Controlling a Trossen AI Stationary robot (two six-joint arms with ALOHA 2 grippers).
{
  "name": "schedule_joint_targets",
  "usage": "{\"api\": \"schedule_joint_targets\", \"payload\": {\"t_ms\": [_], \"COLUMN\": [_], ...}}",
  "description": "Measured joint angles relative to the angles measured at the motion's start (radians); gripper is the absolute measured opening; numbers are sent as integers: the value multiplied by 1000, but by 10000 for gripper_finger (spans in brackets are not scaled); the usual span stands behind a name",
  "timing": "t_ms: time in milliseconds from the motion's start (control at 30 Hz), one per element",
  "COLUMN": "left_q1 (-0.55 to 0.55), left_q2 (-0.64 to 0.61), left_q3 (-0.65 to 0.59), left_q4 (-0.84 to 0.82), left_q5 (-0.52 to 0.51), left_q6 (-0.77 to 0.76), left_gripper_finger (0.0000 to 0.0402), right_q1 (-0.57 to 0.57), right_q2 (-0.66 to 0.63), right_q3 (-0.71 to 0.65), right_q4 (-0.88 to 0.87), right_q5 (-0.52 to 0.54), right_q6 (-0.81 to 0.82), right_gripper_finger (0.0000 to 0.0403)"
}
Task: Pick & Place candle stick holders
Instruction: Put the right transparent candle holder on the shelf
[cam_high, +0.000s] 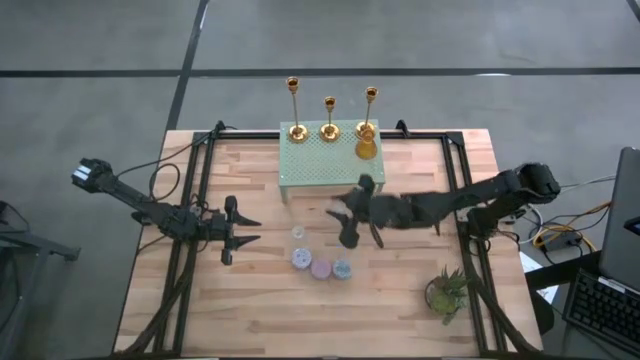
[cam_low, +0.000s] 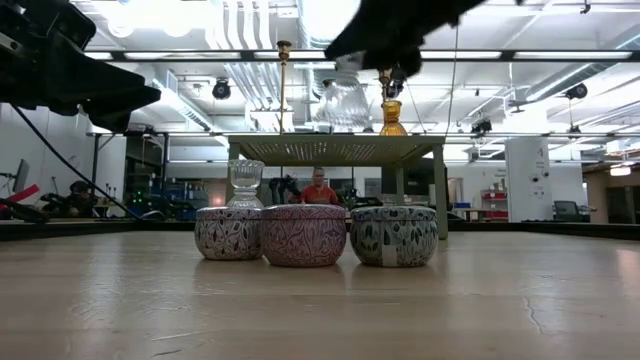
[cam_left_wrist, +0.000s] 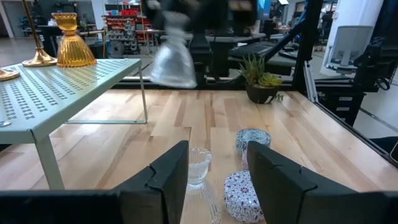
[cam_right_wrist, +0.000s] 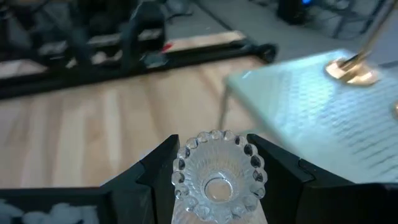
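Observation:
Three gold candle stick holders (cam_high: 329, 118) stand on their round bases along the far edge of a pale green perforated stand (cam_high: 320, 165); one base shows in the right wrist view (cam_right_wrist: 351, 70). My right gripper (cam_high: 342, 214) is shut on a clear glass holder (cam_right_wrist: 217, 174) in the air near the stand's front edge. It also shows in the low view (cam_low: 345, 100). My left gripper (cam_high: 250, 231) is open and empty, just left of a second clear glass holder (cam_left_wrist: 198, 165) that stands on the table. My right gripper pinches the clear glass holder's top cup, just below its beaded rim (cam_right_wrist: 186, 163), between its two fingers, one on each side. The fingers come from above, slanting down. The holder hangs below them with its wide foot down, lifted clear of the table.
An amber glass holder (cam_high: 365, 147) stands on the stand's right end. Three patterned tins (cam_high: 321, 266) sit in a row mid-table, near the standing clear glass holder (cam_high: 297, 233). A potted plant (cam_high: 445, 292) stands at the near right. A person (cam_low: 320, 187) sits beyond the table.

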Motion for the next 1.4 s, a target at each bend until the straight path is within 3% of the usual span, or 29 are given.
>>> {"api": "schedule_joint_targets", "payload": {"t_ms": [233, 600, 867, 1400], "left_q1": [0, 0, 0, 0], "left_q2": [0, 0, 0, 0], "left_q3": [0, 0, 0, 0], "left_q4": [0, 0, 0, -4], "left_q5": [0, 0, 0, 0], "left_q6": [0, 0, 0, 0], "left_gripper_finger": [168, 168, 168, 168], "right_q1": [-145, -327, -367, -412], "right_q2": [0, 5, 86, 223], "right_q3": [109, 167, 209, 360], "right_q4": [-48, -107, -106, -227], "right_q5": [-100, -147, -150, -37], "right_q6": [-2, 62, 75, 58], "right_gripper_finger": [168, 172, 169, 173]}}
